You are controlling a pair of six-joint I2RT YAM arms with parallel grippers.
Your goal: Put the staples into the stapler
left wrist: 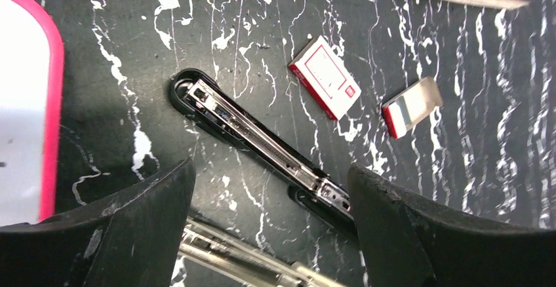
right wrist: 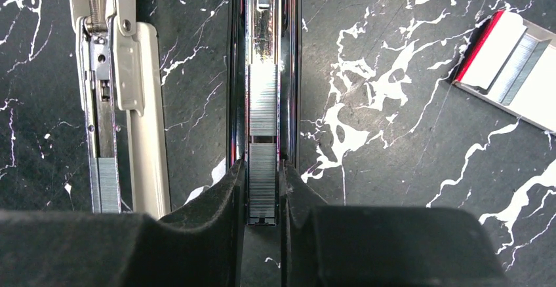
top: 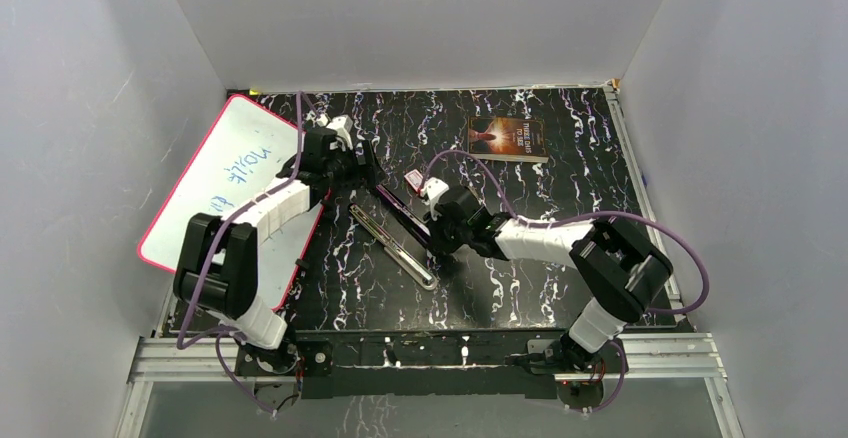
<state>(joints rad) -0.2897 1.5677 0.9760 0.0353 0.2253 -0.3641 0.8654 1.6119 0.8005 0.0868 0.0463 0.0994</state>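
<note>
The whiteboard [top: 225, 173] handwriting and book [top: 507, 138] title are too blurred to read.

Marbled table [top: 520, 293] holds whiteboard [top: 235, 173], book [top: 507, 139], stapler [left wrist: 256, 135], staple box [left wrist: 325, 76].

Two strips of staples [right wrist: 262, 107] in the open black stapler [right wrist: 292, 71]

The stapler lies flat on the tabletop [right wrist: 393, 189] with its shiny metal channel facing up between glossy black sides; from overhead it runs on a diagonal. The staples are two short, silvery-grey, finely ribbed strips. They lie end to end inside that channel, in line with it, with a thin gap between them. Beyond the farther strip the channel shows bare metal.
</note>
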